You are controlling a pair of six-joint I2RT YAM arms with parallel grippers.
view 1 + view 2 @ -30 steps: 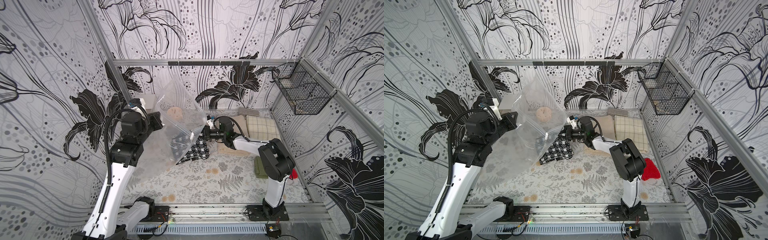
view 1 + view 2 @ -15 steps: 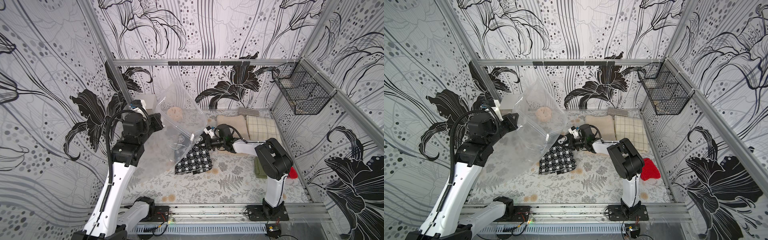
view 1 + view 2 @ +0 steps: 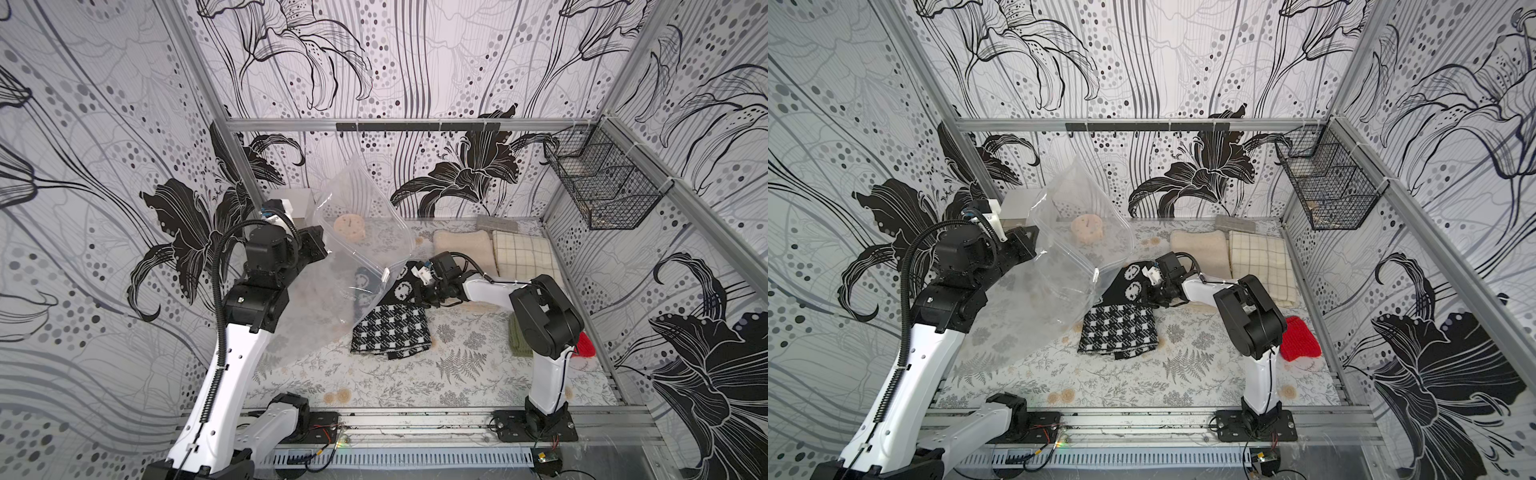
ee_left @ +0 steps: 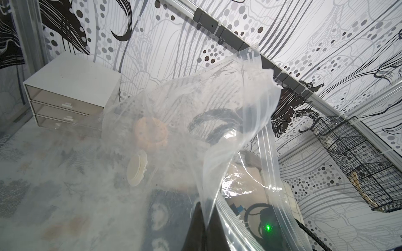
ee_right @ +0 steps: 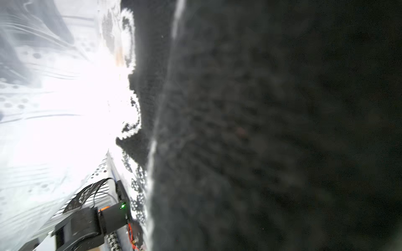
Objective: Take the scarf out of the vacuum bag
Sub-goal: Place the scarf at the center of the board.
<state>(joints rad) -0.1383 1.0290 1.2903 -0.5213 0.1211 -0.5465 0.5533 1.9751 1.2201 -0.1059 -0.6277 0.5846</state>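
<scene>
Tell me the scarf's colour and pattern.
The scarf is black and white: checked at the free end, round motifs above. Clearest in a top view.

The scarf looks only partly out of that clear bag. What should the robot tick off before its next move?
1. Left hand shut on the large clear crinkly plastic vacuum bag, lifting its edge: ok.
2. Right hand shut on the black-and-white knitted scarf: ok.
3. Scarf wholly outside the bag: not ok; a dark stretch shows through the plastic.
4. Scarf's checked end lying on the fern-print table, outside the bag: ok.
5. Small white zip slider free of the scarf: cannot tell.
</scene>
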